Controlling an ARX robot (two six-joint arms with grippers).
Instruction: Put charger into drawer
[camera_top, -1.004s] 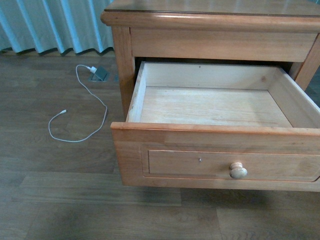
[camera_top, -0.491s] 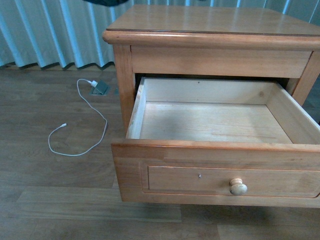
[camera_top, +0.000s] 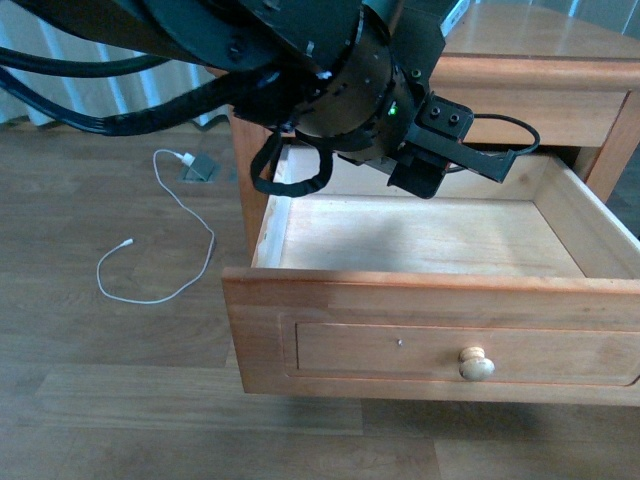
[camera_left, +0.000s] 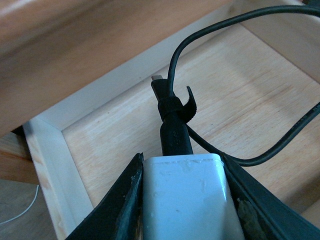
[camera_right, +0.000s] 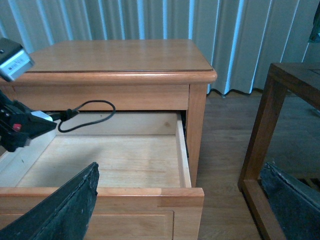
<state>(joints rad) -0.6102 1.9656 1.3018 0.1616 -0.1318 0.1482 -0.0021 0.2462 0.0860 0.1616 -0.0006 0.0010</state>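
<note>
Left gripper (camera_left: 181, 167) clenched on small white cube charger (camera_left: 186, 202) | open light-wood upper drawer (camera_top: 430, 284) lies at six o'clock (straight below the pincer)

Soft daylight through curtains (camera_right: 125, 20), shadow across drawer (camera_top: 430, 285) floor, close-up charger (camera_left: 185, 200) slightly blurred

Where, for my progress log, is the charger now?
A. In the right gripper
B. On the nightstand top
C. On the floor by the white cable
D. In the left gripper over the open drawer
D: the left wrist view shows the charger pinched in the left gripper above the drawer.
</note>
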